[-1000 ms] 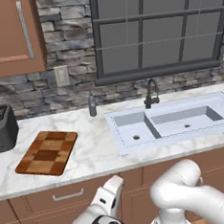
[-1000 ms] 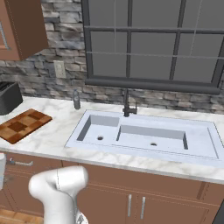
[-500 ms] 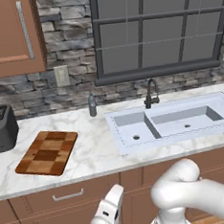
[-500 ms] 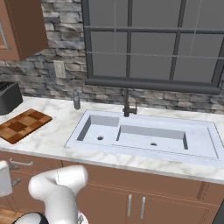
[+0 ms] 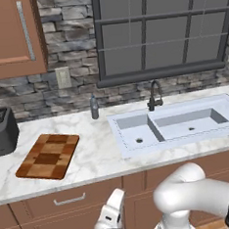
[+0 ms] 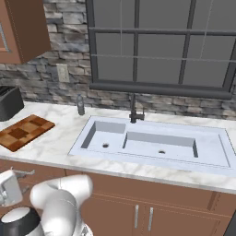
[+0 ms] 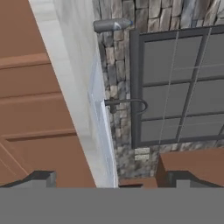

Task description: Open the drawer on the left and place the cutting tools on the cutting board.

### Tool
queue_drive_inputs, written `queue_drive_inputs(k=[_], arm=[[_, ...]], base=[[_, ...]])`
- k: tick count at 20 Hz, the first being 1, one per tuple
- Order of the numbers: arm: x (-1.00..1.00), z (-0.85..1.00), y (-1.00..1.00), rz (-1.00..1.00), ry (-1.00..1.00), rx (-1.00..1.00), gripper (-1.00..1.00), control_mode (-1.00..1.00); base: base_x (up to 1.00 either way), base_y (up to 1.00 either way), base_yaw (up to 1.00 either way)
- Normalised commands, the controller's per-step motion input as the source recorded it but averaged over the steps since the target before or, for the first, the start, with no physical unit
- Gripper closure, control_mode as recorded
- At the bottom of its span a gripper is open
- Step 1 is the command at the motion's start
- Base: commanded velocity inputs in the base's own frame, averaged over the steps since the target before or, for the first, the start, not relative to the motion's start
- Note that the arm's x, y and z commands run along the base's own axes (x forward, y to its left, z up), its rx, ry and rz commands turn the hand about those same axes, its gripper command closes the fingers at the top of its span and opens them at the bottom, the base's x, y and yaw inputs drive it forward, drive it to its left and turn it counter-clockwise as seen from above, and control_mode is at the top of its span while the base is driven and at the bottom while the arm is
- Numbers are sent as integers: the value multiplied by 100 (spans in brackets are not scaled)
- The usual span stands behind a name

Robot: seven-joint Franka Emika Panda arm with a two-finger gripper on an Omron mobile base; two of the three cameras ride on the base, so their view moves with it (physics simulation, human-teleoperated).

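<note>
The drawer [image 5: 41, 207] sits shut under the counter at the left, its short silver bar handle [image 5: 69, 199] level across the front. Low before it is my gripper [image 5: 117, 200], apart from the handle; it also shows at the left edge as gripper [image 6: 8, 187], beside the handle [image 6: 21, 173]. In the rolled hand view the gripper [image 7: 113, 180] is open, its fingertips [image 7: 42, 177] set wide, nothing between them, facing the wooden fronts [image 7: 39, 109]. The checkered cutting board [image 5: 48, 156] lies bare on the counter at the left. The cutting tools are out of view.
A black toaster [image 5: 1, 131] stands left of the board. A small grey bottle [image 5: 94, 107] is by the wall, then the sink [image 5: 181, 125] with its dark faucet [image 5: 155, 95]. An upper cabinet [image 5: 9, 37] hangs over the left counter.
The hand has sunk a little lower in front of the drawer. The jaws have stayed open, and the drawer has stayed shut.
</note>
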Motion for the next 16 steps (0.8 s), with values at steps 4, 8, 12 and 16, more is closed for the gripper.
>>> queue_drive_inputs(k=[4, 8, 12, 16], arm=[[23, -13, 29, 1, -4, 0, -100, -100], [16, -8, 41, 3, -1, 0, -100, -100], [11, -12, 42, 4, 0, 0, -100, -100], [8, -18, 31, 5, -1, 0, -100, -100]], base=[[0, 0, 0], [0, 0, 0], [0, 0, 0], [0, 0, 0]])
